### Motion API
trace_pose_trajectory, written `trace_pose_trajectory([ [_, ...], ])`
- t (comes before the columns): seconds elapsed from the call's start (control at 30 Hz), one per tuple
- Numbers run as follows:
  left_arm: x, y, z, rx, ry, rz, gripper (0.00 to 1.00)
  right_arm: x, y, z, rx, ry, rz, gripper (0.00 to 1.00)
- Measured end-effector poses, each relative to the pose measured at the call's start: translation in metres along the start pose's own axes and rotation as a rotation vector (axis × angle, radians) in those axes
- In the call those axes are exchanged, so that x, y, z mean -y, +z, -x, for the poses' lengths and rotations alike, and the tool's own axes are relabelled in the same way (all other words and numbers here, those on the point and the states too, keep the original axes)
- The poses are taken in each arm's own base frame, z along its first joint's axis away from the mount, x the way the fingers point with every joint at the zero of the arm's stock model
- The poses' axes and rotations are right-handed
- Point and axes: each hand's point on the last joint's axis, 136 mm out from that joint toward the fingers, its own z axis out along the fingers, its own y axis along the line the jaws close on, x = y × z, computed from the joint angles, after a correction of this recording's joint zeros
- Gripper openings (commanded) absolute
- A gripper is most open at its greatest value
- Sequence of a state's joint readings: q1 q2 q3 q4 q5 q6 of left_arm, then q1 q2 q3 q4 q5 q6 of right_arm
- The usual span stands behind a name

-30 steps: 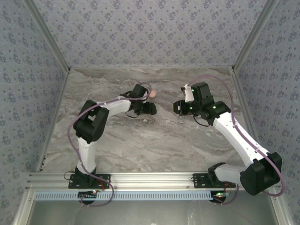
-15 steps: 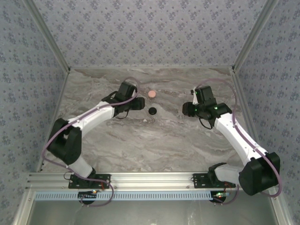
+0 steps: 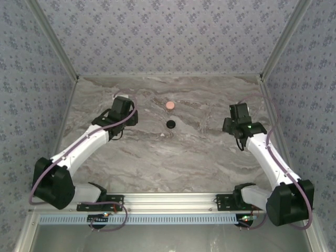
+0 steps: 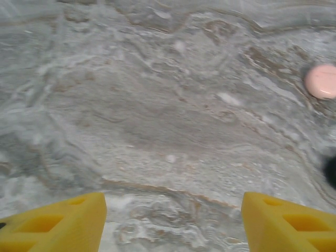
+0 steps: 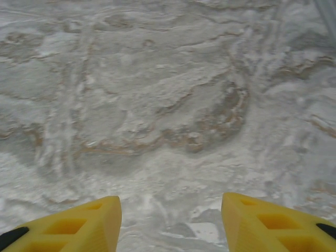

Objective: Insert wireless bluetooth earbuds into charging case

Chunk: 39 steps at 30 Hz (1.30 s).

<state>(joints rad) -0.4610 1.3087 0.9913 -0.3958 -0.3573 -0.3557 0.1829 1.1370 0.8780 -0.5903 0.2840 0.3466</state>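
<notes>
Left hand (image 4: 173,215) hovers over the left part of the counter (image 3: 157,163), toward its far edge. Its yellow fingers (image 4: 63,223) are spread wide with nothing between them. I judge it stands aside so that the middle of the counter lies free.

Right of it, mid-counter and toward the far edge, sits a pink disc (image 3: 170,105). A black disc (image 3: 170,124) lies just nearer, apart from it.

The earbuds are too small to make out for sure. A pale speck (image 3: 165,135) just on the near side of the black disc may be one, small and whitish against the marbled grey. Which disc is the charging case I cannot tell.

Right hand (image 5: 170,212) hovers toward the right edge, likewise spread and empty, well apart from the discs.
</notes>
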Motion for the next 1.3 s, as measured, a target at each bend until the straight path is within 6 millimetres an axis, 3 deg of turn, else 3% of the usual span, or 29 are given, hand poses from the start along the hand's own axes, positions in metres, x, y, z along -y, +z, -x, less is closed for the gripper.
trace_pose_trajectory([
  [0.33, -0.051, 0.0, -0.011, -0.004, 0.016, 0.134, 0.77, 0.034, 0.015, -0.006, 0.047, 0.027, -0.091, 0.69],
  [0.47, -0.067, 0.004, -0.015, 0.014, 0.022, 0.169, 0.9, 0.042, 0.022, -0.006, 0.078, 0.035, -0.1, 0.72],
  [0.67, -0.084, 0.015, -0.03, 0.017, 0.058, 0.207, 0.99, 0.043, 0.036, -0.008, 0.144, 0.042, -0.053, 0.75],
  [0.9, -0.093, 0.031, -0.036, 0.071, 0.077, 0.178, 0.99, 0.038, 0.044, -0.015, 0.269, 0.001, 0.018, 0.78],
  [1.07, -0.086, 0.044, -0.054, 0.099, 0.119, 0.097, 0.99, 0.036, 0.047, -0.008, 0.341, -0.015, 0.055, 0.79],
  [1.3, -0.073, 0.053, -0.049, 0.202, 0.133, -0.022, 0.99, 0.03, 0.056, -0.004, 0.388, -0.033, 0.103, 0.8],
])
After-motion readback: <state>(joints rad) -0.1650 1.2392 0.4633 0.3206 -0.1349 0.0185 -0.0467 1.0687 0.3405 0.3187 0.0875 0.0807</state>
